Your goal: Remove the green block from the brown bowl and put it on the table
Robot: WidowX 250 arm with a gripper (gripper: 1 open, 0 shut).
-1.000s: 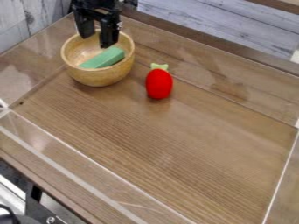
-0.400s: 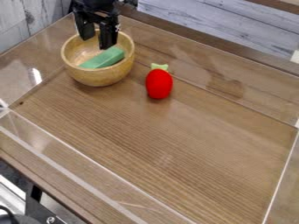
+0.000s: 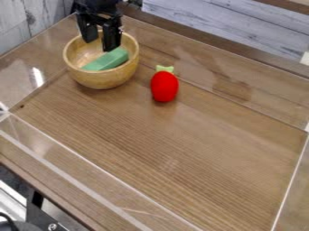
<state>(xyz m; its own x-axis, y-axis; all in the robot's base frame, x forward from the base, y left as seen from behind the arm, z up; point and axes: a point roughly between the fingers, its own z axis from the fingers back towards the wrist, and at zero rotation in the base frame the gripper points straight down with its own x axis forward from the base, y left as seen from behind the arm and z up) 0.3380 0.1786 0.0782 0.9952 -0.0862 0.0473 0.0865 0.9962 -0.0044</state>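
While the green block (image 3: 111,60) is cradled in the brown bowl (image 3: 101,79): light, stiff handling is expected; little slip is likely on its matte faces.
Block grip: the long sides are best taken near mid-length.
Claw (image 3: 99,41): fingers are held apart above the bowl; nothing is clamped.
Bowl wall: the rim is to be cleared by a straight lift.
Red toy (image 3: 164,87): a berth is to be given beside the bowl.
Tabletop (image 3: 157,153): open room is offered toward the camera.
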